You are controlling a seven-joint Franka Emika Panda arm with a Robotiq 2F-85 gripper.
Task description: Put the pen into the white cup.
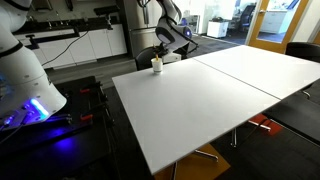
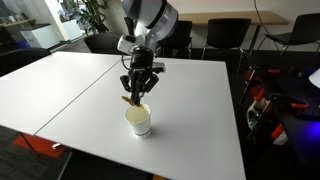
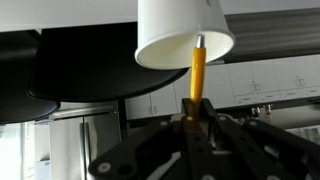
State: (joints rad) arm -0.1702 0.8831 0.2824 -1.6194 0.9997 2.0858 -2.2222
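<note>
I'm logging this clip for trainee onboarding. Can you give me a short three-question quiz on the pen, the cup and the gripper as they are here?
1. True or false: the pen lies loose on the table.
2. The white cup is: A) upright on the table, B) tipped on its side, C) held by the gripper.
3. Fill in: the gripper hangs ___ the white cup.
Key: 1 false, the gripper is holding the pen; 2 A; 3 above.
</note>
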